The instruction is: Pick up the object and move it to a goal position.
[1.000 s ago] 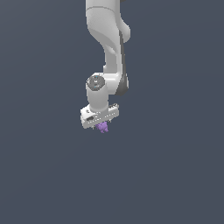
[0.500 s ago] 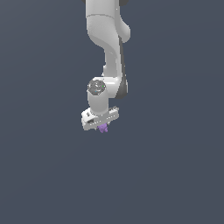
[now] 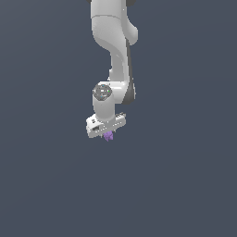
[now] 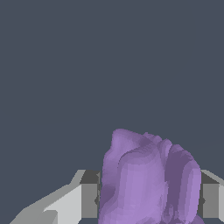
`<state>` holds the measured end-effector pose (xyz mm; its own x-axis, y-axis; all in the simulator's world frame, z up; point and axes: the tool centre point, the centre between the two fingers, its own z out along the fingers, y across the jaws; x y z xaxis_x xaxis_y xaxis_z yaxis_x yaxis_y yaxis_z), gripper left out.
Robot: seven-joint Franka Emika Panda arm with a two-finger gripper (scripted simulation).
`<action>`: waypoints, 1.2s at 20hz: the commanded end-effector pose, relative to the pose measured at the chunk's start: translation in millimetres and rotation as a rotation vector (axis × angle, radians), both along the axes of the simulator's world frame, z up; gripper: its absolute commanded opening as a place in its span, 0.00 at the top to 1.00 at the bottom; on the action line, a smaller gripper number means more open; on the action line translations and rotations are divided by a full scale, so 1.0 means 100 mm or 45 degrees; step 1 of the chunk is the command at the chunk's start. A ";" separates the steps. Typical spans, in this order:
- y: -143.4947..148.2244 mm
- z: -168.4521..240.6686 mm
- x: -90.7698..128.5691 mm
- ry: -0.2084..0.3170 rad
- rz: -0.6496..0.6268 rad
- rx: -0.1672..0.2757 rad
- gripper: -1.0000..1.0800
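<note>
One small purple object is seen in the exterior view just under the white gripper, only its lower part poking out below the hand. In the wrist view the same lumpy, ridged object is shown close up, set between the two fingers, which are pressed against its sides; the fingers are thus clamped on the object. No lift can be made out yet, so it is judged to be still resting in its place, on a plain dark grey ground. No goal marker is shown in either view, so the remaining travel cannot be judged.

A slip is the main risk from here. The object's surface is uneven, so contact is probably made only on a few bumps, and a quick swing or sharp stop could twist it loose or let it drop before the goal is reached.
</note>
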<state>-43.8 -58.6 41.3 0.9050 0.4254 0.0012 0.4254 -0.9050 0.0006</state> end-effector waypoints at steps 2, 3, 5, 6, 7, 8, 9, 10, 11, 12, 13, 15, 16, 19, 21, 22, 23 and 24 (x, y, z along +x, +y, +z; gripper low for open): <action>0.04 0.05 0.01 0.000 0.000 0.000 1.00; 0.06 0.07 0.02 0.000 0.000 0.000 1.00; 0.13 0.15 0.04 0.000 0.000 0.000 1.00; 0.17 0.19 0.05 0.000 0.000 0.000 1.00; 0.21 0.24 0.07 0.000 0.000 0.000 1.00; 0.26 0.30 0.08 0.000 0.000 0.000 1.00; 0.32 0.36 0.10 0.000 0.000 -0.001 1.00; 0.38 0.42 0.12 0.000 0.000 -0.001 1.00; 0.44 0.50 0.14 0.000 0.000 -0.001 1.00; 0.51 0.57 0.16 0.000 0.000 -0.001 1.00; 0.58 0.65 0.18 0.000 0.000 -0.001 1.00; 0.73 0.82 0.23 0.001 0.000 -0.001 1.00; 0.81 0.91 0.26 0.001 0.000 -0.001 1.00; 1.04 1.17 0.34 0.001 0.000 -0.001 1.00; 1.20 1.36 0.40 0.001 0.000 -0.001 1.00; 1.28 1.45 0.42 0.001 0.000 -0.001 1.00; 1.36 1.54 0.45 0.001 0.000 -0.001 1.00; 1.44 1.62 0.48 0.001 -0.001 -0.001 1.00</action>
<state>0.6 73.5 190.0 0.9048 0.4258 0.0010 0.4258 -0.9048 0.0013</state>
